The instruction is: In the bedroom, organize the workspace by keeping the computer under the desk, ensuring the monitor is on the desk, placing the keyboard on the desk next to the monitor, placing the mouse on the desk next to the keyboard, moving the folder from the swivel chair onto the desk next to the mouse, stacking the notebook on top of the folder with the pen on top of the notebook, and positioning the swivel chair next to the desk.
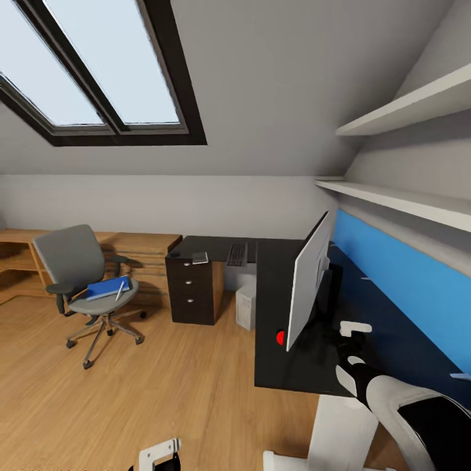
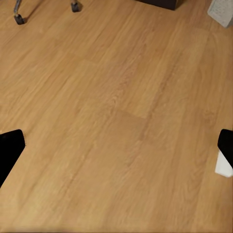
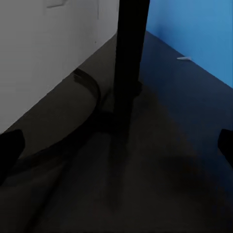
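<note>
Head view first: the glossy black-topped L-shaped desk (image 1: 281, 314) with its blue back panel runs from centre toward four o'clock. The thin widescreen monitor (image 1: 309, 281) with its white-grey back stands on it edge-on to me, a small red light at its base. My right gripper (image 1: 354, 335) hovers just behind that monitor, above the desktop at about four o'clock. The slim dark-keyed keyboard (image 1: 237, 254) lies on the far wing of the desk, with the thin dark grey notebook (image 1: 200, 258) to its nine o'clock, above the black three-drawer unit. The small light grey tower computer (image 1: 246, 305) stands on the floor under the desk. At nine o'clock the grey upholstered swivel chair (image 1: 88, 281) sits well apart from the desk, carrying the flat bright blue folder (image 1: 108, 287) on its seat and the thin white pen (image 1: 121, 290) on top of the folder.

Left wrist view: my left gripper (image 2: 119, 148) hangs over the bare wooden floor (image 2: 116, 116), fingers spread wide, empty.

Right wrist view: my fingertips are parted wide with nothing between them, facing the monitor's black stand and round base on the desktop.
</note>
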